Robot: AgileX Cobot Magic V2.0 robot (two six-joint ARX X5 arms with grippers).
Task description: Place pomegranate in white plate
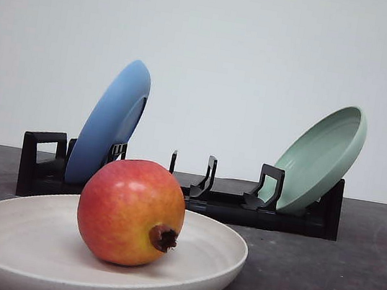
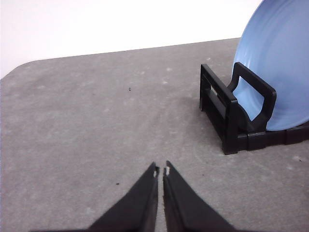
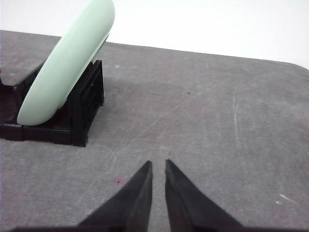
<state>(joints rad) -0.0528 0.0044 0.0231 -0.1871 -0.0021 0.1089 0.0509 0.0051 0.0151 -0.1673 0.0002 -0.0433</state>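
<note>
The red-and-orange pomegranate (image 1: 131,211) rests inside the white plate (image 1: 12,238) at the near left of the table, its dark crown tip turned toward the camera. Nothing touches the fruit. My left gripper (image 2: 161,170) hovers over bare grey table with its black fingers pressed almost together and nothing between them. My right gripper (image 3: 158,164) is likewise shut over bare table, its tips only a narrow slit apart and empty.
A black dish rack (image 1: 242,209) stands behind the white plate. A blue plate (image 1: 109,121) leans in its left end, also seen as the blue plate (image 2: 280,67). A pale green plate (image 1: 320,158) leans in the right end, pale green plate (image 3: 67,63).
</note>
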